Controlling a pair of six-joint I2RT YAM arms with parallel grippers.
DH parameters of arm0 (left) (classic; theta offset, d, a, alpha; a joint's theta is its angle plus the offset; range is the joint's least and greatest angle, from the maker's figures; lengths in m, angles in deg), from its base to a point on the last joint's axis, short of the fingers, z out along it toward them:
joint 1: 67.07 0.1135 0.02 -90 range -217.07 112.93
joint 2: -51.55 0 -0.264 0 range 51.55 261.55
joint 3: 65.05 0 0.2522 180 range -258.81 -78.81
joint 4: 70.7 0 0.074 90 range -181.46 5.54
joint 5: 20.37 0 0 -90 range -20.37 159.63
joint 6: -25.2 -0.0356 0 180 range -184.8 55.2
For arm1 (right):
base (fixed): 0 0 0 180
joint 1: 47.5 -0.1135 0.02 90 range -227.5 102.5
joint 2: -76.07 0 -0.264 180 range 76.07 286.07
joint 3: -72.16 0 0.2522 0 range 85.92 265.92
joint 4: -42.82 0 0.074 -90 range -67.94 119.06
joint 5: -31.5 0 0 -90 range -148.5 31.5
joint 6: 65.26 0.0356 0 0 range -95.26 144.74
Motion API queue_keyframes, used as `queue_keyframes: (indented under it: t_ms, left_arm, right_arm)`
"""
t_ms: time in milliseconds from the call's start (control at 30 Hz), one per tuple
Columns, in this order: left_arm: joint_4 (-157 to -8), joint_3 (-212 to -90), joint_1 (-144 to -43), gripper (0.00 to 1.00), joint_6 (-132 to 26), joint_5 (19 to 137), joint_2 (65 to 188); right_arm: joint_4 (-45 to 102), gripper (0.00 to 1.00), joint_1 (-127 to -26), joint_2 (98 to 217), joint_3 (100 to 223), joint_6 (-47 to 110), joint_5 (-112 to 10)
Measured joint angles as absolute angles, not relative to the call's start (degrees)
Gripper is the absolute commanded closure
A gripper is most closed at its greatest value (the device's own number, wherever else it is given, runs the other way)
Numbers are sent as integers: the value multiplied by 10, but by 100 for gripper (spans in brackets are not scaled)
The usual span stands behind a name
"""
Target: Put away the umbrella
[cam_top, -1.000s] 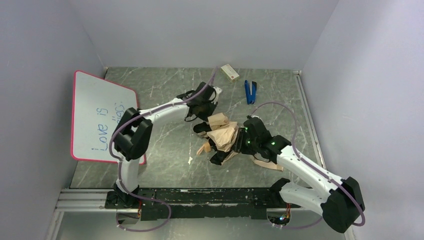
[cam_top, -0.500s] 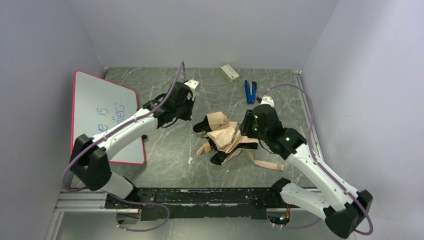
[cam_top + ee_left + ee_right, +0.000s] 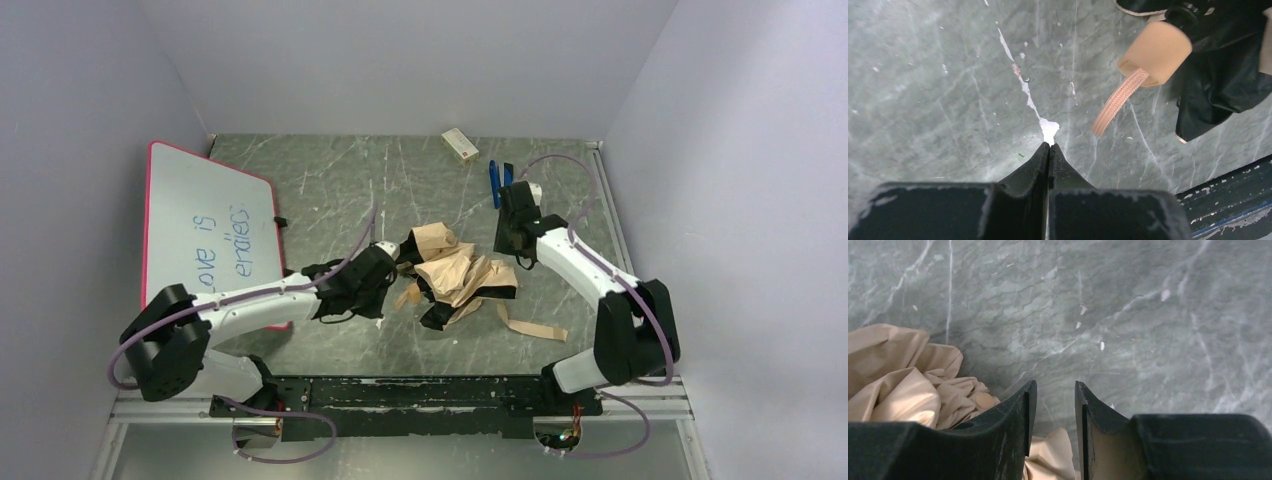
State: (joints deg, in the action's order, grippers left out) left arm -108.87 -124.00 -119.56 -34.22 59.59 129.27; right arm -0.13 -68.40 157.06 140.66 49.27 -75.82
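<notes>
The umbrella [image 3: 455,275] lies crumpled on the marble table, tan fabric with black parts, its long strap [image 3: 530,325] trailing to the near right. My left gripper [image 3: 368,308] is shut and empty, pointing down at the table just left of the umbrella. In the left wrist view its tips [image 3: 1049,145] meet over a white chip, with the tan handle knob [image 3: 1158,52] and its cord [image 3: 1118,100] ahead to the right. My right gripper [image 3: 517,250] hovers at the umbrella's far right edge. Its jaws [image 3: 1054,387] stand slightly apart with nothing between them, tan fabric [image 3: 903,385] to their left.
A red-framed whiteboard [image 3: 200,240] with blue writing lies at the left. A small white box [image 3: 460,145] and a blue tool [image 3: 498,180] sit near the back wall. Walls close in on three sides. The dark rail [image 3: 1228,200] marks the near edge.
My left arm swung from the umbrella's far side round to its near left and its jaws shut. My right arm pulled away from over the umbrella to its far right edge.
</notes>
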Motion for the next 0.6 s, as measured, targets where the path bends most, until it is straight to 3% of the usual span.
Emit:
queue_keyframes:
  t_ms: [233, 600]
  left_arm:
    - [-1043, -1239, -1205, 95, -310, 594, 1370]
    - [-1041, -1333, -1194, 95, -344, 557, 1447]
  right_arm:
    - [53, 63, -667, 1635, 1393, 446, -617]
    - [123, 63, -688, 1610, 1334, 459, -445]
